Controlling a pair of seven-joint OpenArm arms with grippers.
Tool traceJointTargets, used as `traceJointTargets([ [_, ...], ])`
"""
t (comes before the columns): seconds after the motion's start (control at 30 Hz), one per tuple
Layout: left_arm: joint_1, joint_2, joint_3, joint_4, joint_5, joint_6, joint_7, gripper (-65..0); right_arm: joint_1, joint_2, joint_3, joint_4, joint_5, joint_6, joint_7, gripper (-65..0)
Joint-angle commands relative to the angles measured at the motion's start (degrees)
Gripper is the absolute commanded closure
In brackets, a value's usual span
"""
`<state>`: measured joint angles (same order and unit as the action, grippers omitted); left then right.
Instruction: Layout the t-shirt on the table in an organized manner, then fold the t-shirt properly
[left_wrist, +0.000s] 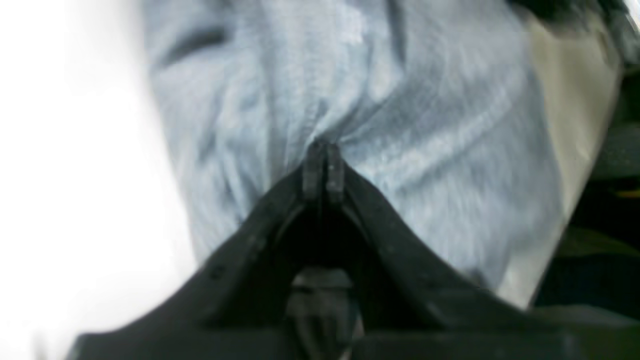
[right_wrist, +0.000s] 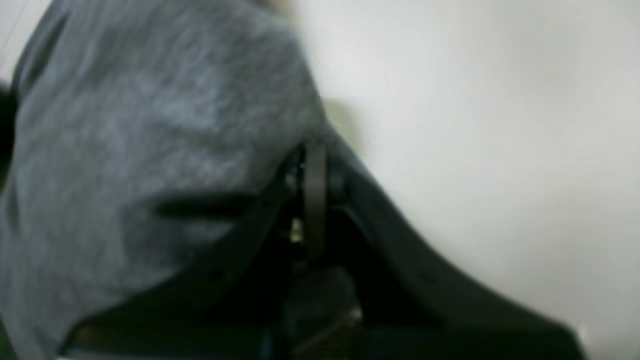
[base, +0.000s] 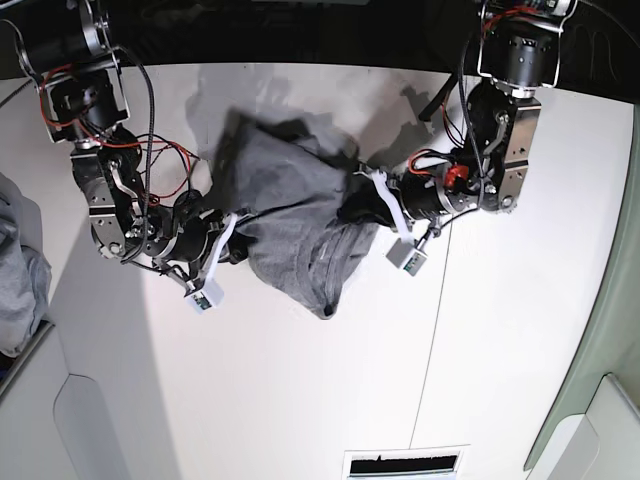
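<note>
The heather-grey t-shirt (base: 295, 215) hangs bunched and creased between my two grippers over the white table (base: 300, 400). On the right in the base view, my left gripper (base: 362, 207) is shut on the shirt's right side. The left wrist view shows its fingertips (left_wrist: 323, 150) pinching a fold of the cloth (left_wrist: 400, 100). My right gripper (base: 235, 245), on the left in the base view, is shut on the shirt's left edge. In the right wrist view its tips (right_wrist: 312, 155) bite the edge of the cloth (right_wrist: 150, 125), with bare table (right_wrist: 500, 125) beside them. A corner of the shirt droops toward the front.
A smaller heap of grey cloth (base: 20, 270) lies at the left edge. A thin dark seam (base: 432, 330) runs down the tabletop right of the shirt. A slotted vent (base: 405, 465) sits at the front edge. Red and black cables hang by both arms.
</note>
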<state>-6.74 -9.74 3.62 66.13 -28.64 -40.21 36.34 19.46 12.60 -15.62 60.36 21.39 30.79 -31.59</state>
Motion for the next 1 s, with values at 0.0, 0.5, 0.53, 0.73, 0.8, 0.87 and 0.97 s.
traceJointTargets([
  [0.0, -2.4, -0.5, -0.2, -0.1, 0.2, 0.6, -0.4, 0.0, -0.5, 0.0, 0.1, 2.3, 1.0, 0.9, -1.5, 0.0],
  [0.5, -10.8, -4.3, -0.2, 0.4, -4.5, 0.5, 2.4, 0.0, -13.3, -0.4, 2.8, 18.2, 3.0, 0.3, -1.8, 0.0],
  [0.53, -10.8, -4.9, -0.2, 1.6, -6.3, 0.5, 3.5, 0.0, -13.3, -0.4, 3.9, 18.4, 3.0, 0.3, -1.9, 0.0],
  [0.73, -7.5, -9.7, -0.2, 12.8, -14.2, 0.2, 8.7, 0.0, -13.3, -0.4, 12.6, 18.6, 4.2, 0.4, -4.0, 0.0],
  [0.8, -4.5, -12.1, -0.2, 16.6, -15.6, 0.2, 9.2, 0.0, -13.5, -0.3, 15.1, 18.7, 6.7, 0.8, -7.3, 0.0],
  [0.87, -0.4, -14.4, -0.6, 20.2, -17.2, 0.2, 9.4, 0.0, -14.0, -0.3, 17.1, 18.7, 9.6, 1.7, -10.5, 0.0],
  [0.97, 7.0, -16.6, -2.3, 26.3, -19.8, 0.2, 11.0, 0.0, -16.4, 0.9, 18.4, 19.6, 13.4, 2.5, -12.9, 0.0],
])
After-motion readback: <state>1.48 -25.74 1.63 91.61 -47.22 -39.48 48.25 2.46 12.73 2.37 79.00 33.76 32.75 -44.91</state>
